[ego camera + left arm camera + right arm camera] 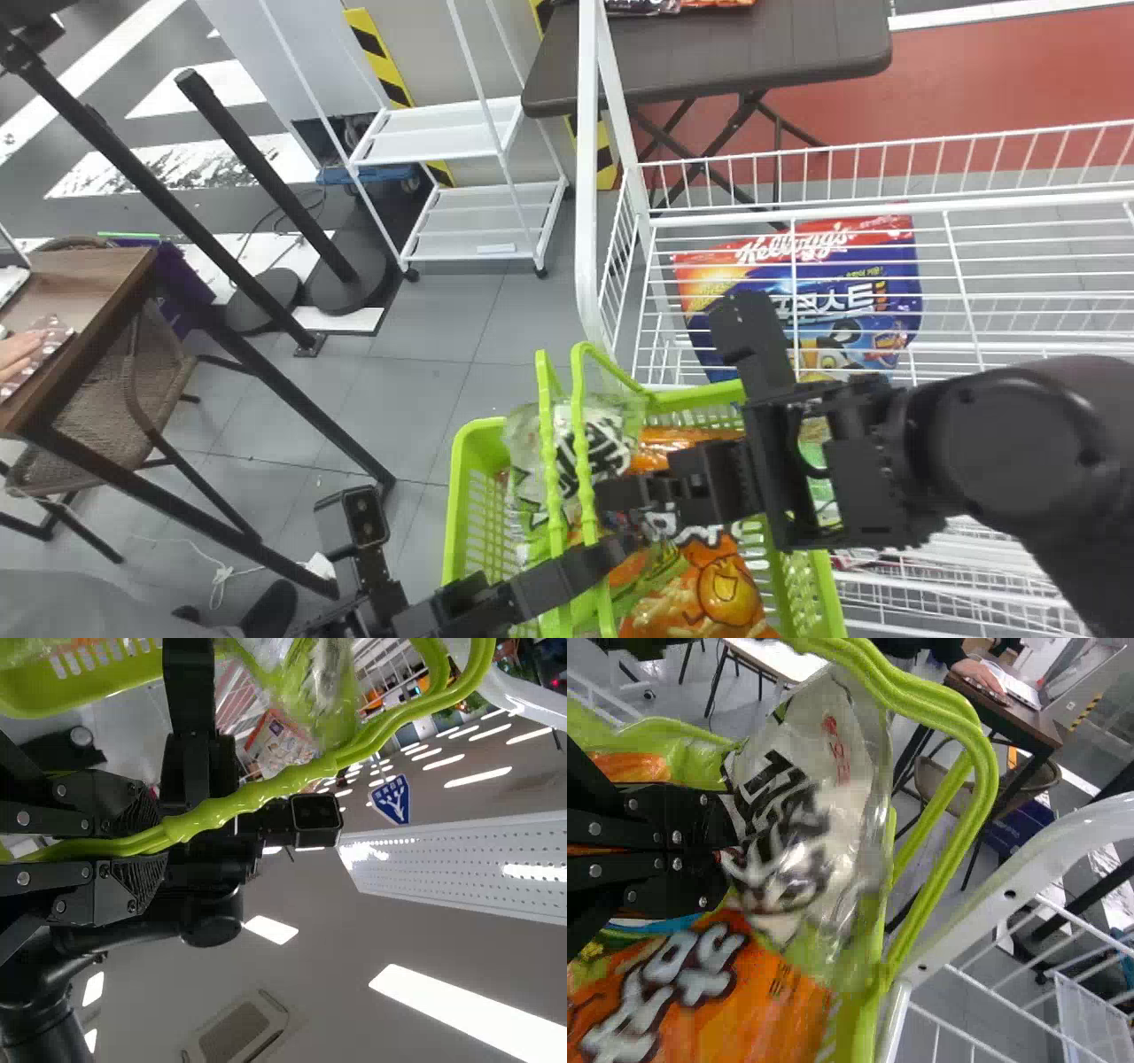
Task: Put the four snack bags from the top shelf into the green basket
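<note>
"What's the right gripper (607,494) doing?"

"I'm pinching the white bag (802,802)'s edge, fingers nearly closed; it's lying in the basket (457,496) beside an orange bag (718,589)."

"And the left gripper (620,549)?"

"I'm clamping it round the handles (276,788). A blue bag (833,266) is lying in the rack (886,206)."

- Your head view looks forward and down from above, standing back enough to take in the green basket (487,532), white wire rack (586,177) and, to the left, the brown desk (89,279).
- Your left wrist view sits close to the basket's handles (581,443), tipped up toward the ceiling (310,992).
- Your right wrist view looks leftward from close over the snack bags (788,815).
- All three give you basket and handles; head and right wrist share the desk.
</note>
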`<state>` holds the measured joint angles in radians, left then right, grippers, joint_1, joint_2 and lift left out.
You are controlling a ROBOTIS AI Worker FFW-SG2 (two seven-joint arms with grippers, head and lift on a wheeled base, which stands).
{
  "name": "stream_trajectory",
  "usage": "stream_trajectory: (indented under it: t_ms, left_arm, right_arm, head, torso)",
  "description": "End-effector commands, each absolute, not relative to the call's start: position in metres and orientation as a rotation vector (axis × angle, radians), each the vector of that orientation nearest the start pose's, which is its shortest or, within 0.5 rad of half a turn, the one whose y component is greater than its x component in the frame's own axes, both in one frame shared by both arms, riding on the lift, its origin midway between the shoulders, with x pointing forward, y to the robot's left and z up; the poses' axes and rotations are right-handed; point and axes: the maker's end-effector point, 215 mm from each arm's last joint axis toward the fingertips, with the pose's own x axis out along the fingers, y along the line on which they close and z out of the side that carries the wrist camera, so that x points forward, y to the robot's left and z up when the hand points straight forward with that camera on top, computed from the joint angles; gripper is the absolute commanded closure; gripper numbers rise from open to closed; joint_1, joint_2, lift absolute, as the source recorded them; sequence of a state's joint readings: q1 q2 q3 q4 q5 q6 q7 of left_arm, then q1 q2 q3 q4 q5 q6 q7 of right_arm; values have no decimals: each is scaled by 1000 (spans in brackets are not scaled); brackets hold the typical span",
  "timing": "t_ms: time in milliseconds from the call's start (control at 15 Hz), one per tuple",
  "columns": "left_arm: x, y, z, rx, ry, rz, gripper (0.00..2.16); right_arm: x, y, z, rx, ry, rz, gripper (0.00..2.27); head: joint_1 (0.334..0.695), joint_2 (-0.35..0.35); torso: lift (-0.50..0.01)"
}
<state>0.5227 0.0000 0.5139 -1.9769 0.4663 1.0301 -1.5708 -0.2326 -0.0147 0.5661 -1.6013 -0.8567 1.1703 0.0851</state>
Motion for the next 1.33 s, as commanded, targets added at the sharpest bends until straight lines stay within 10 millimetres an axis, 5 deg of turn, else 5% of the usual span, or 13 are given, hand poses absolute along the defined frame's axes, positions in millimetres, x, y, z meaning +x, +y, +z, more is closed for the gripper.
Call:
stream_trajectory:
  t_ms: [0,67,133,400,600,867,1000,1200,1267]
  left_arm:
    - [240,186,-360,-1097,410,-1100,2145]
    - [241,186,-360,-1096,409,-1101,2145]
    - [241,187,-360,-1096,409,-1099,2145]
    - [241,189,-360,-1096,408,-1094,2145]
    - [242,189,-360,-1098,408,-1095,2145]
    - [242,189,-359,-1100,403,-1095,2145]
    - [243,189,-360,-1100,404,-1096,2145]
    - [243,190,-362,-1107,407,-1090,2145]
    - [242,190,-363,-1109,408,-1088,2145]
  right_arm:
    - [350,187,-440,341,1046,1073,1379]
    - [350,183,-443,337,1052,1068,296]
    - [347,176,-444,320,1050,1055,-2]
    - [330,106,-427,297,1114,1028,46]
    - [342,38,-399,354,1072,977,46]
    - [425,-114,-387,264,896,596,43]
    - [491,-201,-379,140,766,332,43]
    - [543,-270,-388,64,719,166,49]
    - [558,-278,-391,49,704,141,49]
  head:
    - [695,350]
    - [695,350]
    - [695,350]
    - [695,350]
    - [695,350]
    - [695,336]
    - [695,212]
    - [695,-26]
    - [695,-64]
  torso:
    - [0]
    - [0]
    - [0]
    - [0]
    - [0]
    - [0]
    - [0]
    - [0]
    - [0]
